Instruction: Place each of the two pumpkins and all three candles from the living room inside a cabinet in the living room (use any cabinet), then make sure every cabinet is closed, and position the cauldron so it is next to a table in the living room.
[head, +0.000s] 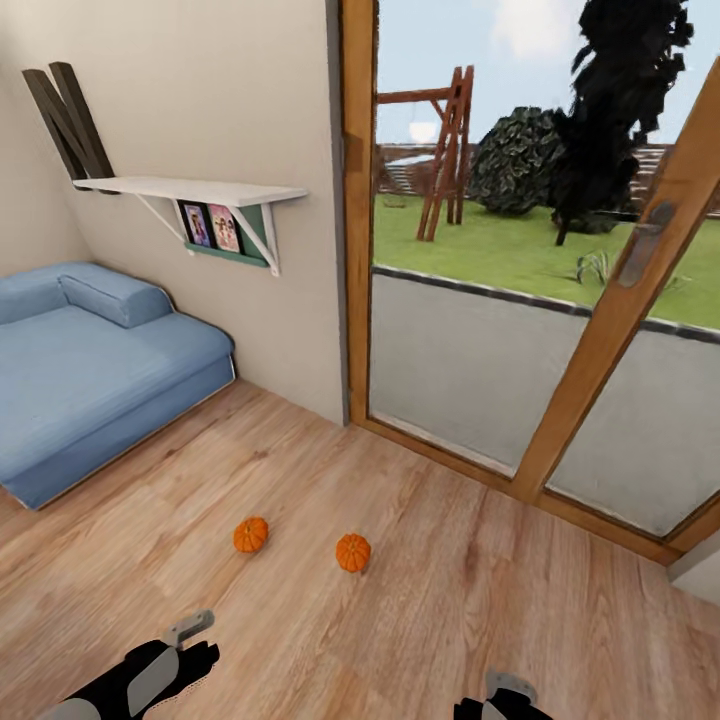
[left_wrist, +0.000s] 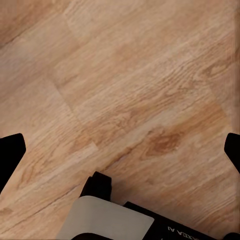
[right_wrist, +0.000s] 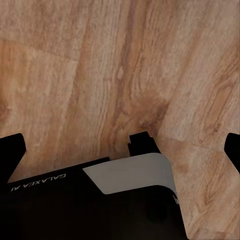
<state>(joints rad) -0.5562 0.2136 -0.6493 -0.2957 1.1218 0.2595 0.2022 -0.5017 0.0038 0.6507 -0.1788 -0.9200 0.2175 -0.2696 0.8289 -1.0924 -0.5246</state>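
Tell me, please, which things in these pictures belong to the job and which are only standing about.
Belonging to the job:
- left pumpkin, on the wood floor
- right pumpkin, on the floor, apart from the first

Only standing about:
- blue sofa
- wall shelf with framed pictures beneath
- glass door, with the garden outside

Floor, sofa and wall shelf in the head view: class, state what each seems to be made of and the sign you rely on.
Floor: looks like wood planks or laminate, matt; grain lines and plank seams show.
Sofa: seems upholstered in blue fabric; soft rounded edges, no shine.
Wall shelf: likely painted white board on white brackets; flat, even colour, no grain visible.
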